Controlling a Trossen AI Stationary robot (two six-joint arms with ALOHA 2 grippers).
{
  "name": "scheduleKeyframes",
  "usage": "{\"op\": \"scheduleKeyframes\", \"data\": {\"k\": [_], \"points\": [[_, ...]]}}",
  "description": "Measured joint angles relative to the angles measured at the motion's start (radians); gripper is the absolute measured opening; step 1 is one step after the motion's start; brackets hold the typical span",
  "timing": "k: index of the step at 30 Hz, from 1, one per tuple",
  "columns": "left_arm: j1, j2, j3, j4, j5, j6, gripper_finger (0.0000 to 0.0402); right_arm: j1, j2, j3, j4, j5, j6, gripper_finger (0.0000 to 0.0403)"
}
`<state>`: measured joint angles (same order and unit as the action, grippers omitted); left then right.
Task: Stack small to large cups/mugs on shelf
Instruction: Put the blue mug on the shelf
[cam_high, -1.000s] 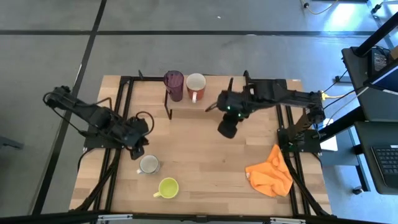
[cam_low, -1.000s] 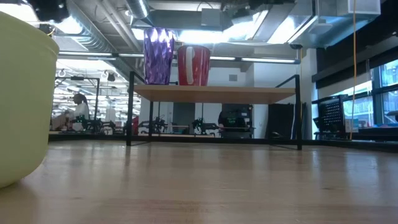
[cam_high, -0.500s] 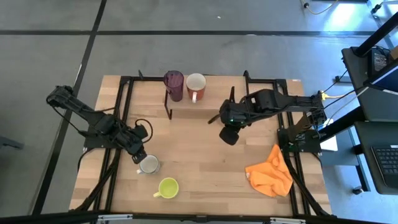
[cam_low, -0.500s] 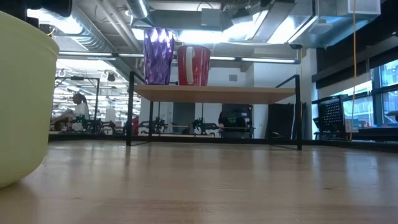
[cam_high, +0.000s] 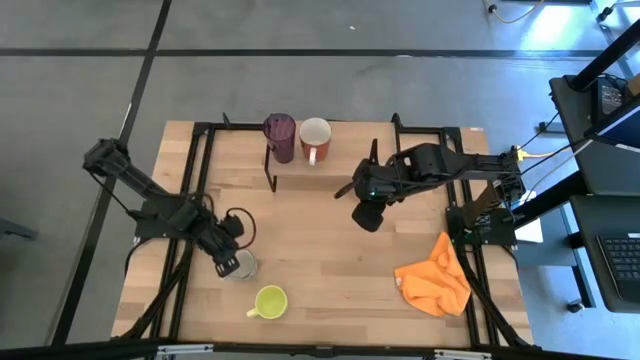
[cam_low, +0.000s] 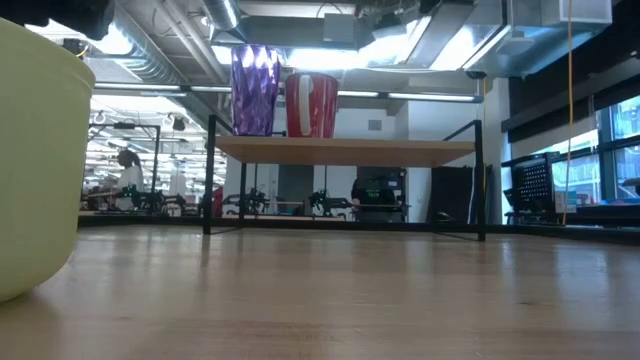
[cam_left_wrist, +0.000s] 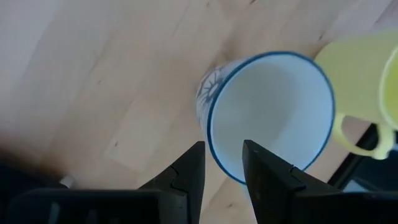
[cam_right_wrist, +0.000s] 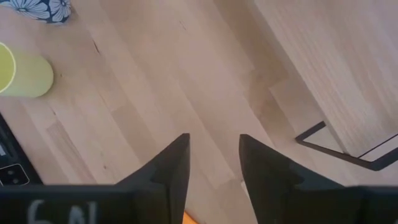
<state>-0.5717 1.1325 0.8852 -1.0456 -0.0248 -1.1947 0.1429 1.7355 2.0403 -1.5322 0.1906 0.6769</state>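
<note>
since the white mug (cam_left_wrist: 267, 115) goes on the shelf (cam_high: 340, 165) next, my left pincer (cam_left_wrist: 222, 163) is part open, coming down towards its rim on the bench; right pincer (cam_right_wrist: 213, 155) hangs open, empty.

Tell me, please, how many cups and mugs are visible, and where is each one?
4. The purple tumbler and the reddish mug stand on the shelf. The patterned mug sits on the table under the left gripper. The yellow-green mug sits near the front edge.
</note>
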Motion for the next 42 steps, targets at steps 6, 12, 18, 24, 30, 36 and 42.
{"op": "scheduleKeyframes", "data": {"k": [6, 12, 18, 24, 30, 36, 42], "points": [[-0.020, 0.068, 0.000, 0.008, 0.001, 0.000, 0.0102, 0.000, 0.000, 0.000, 0.000, 0.000, -0.001, 0.0140], [-0.020, 0.107, 0.000, 0.029, -0.006, -0.001, 0.0102, 0.000, 0.000, 0.000, 0.000, 0.001, -0.001, 0.0140], [-0.002, 0.120, -0.001, 0.074, -0.006, -0.008, 0.0084, 0.000, 0.000, 0.000, -0.001, 0.001, 0.000, 0.0140], [0.037, 0.119, -0.001, 0.082, -0.007, -0.010, 0.0038, 0.000, 0.000, -0.001, -0.019, 0.001, 0.001, 0.0138], [0.074, 0.119, -0.001, 0.082, -0.050, -0.076, 0.0009, 0.009, -0.005, -0.001, -0.040, 0.001, 0.004, 0.0116], [0.132, 0.119, -0.001, 0.095, -0.078, -0.176, 0.0007, 0.049, -0.079, -0.001, -0.040, 0.096, 0.067, 0.0093], [0.203, 0.119, -0.001, 0.133, -0.138, -0.275, 0.0007, 0.114, -0.183, -0.001, -0.040, 0.204, 0.218, 0.0083]]}}
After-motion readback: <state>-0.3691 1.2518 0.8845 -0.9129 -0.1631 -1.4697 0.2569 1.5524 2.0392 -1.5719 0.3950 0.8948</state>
